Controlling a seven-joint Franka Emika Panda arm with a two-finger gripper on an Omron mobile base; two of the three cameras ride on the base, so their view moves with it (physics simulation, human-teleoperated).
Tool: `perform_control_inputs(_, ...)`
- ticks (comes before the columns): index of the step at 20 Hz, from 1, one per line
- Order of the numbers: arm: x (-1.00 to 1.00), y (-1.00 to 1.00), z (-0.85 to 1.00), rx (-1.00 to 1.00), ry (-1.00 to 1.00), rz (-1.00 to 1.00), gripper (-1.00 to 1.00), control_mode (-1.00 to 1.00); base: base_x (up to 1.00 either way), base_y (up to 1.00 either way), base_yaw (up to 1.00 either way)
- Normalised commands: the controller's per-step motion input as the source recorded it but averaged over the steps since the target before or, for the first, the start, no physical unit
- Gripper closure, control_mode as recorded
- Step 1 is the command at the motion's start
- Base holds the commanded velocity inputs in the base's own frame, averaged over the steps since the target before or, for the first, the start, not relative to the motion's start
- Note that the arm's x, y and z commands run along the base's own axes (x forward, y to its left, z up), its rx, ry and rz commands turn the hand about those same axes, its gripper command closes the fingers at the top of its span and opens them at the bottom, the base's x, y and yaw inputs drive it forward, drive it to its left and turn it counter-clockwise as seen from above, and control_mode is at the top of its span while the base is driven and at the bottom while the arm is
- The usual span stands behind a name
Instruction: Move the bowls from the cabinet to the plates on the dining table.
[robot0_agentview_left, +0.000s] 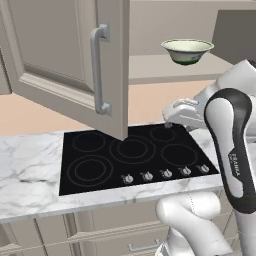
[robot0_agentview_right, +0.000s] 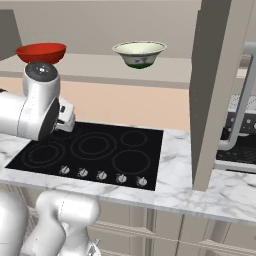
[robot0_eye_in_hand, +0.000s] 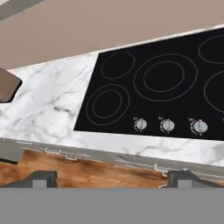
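Note:
The cabinet stands open, its door (robot0_agentview_left: 65, 60) swung out to the left over the counter. On its shelf (robot0_agentview_right: 100, 65) sits the pale cream-green bowl (robot0_agentview_left: 187, 51) (robot0_agentview_right: 139, 53), with the glossy red bowl (robot0_agentview_right: 41, 52) further left in the right base view. My gripper (robot0_eye_in_hand: 111, 178) is open and empty, its fingertips (robot0_eye_in_hand: 43, 177) wide apart. It hangs below the shelf and looks down at the cooktop's front edge. The hand (robot0_agentview_left: 180, 112) hovers around the cooktop's front middle, well under the bowls. The plates and the dining table are out of view.
A black cooktop (robot0_agentview_left: 130, 155) with a row of knobs (robot0_agentview_left: 165, 174) lies in the marble counter (robot0_agentview_left: 30, 170). The open door's bar handle (robot0_agentview_left: 99, 70) juts out over the cooktop. A second open door (robot0_agentview_right: 215, 90) stands edge-on at the right. Drawers (robot0_agentview_left: 125, 235) sit below.

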Motion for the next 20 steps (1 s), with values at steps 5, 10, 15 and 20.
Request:
perform_control_inputs(5, 0.44, 0.48, 0.0, 0.01, 0.08, 0.02, -1.0, -1.0, 0.0, 0.0, 0.0)
perform_control_inputs(10, 0.39, 0.42, 0.0, 0.03, 0.08, 0.05, -1.0, -1.0, 0.0, 0.0, 0.0)
perform_control_inputs(15, 0.35, 0.4, 0.0, 0.03, 0.07, 0.07, -1.0, -1.0, 0.0, 0.0, 0.0)
perform_control_inputs(20, 0.31, 0.29, -0.01, 0.08, 0.07, 0.1, -1.0, -1.0, 0.0, 0.0, 0.0)
